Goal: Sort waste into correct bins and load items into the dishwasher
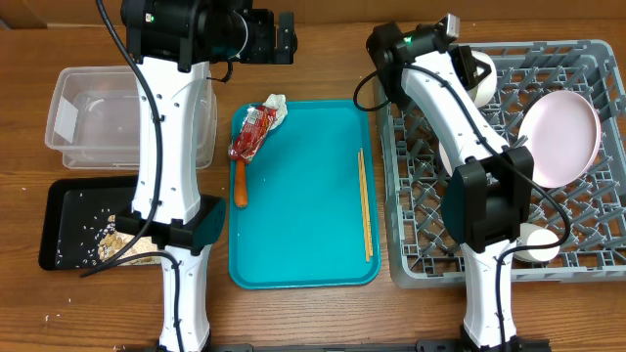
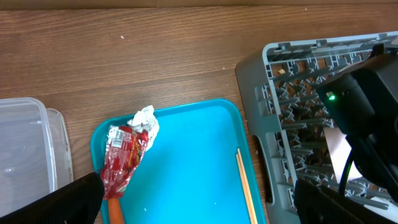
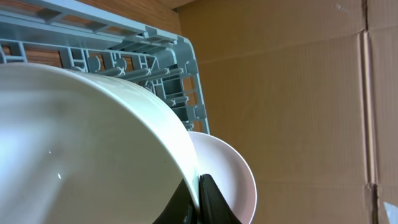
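Note:
My right gripper is shut on the rim of a white bowl over the back left of the grey dish rack. The right wrist view shows the fingers pinching the bowl wall, with the pinkish plate behind. The plate leans in the rack. A white cup sits at the rack's front. My left gripper is open and empty, high behind the teal tray. The red wrapper, napkin and orange stick lie on it.
The teal tray also holds chopsticks. The clear tub stands at the far left. In front of it, the black tray holds food scraps. The left arm's base stands between the trays.

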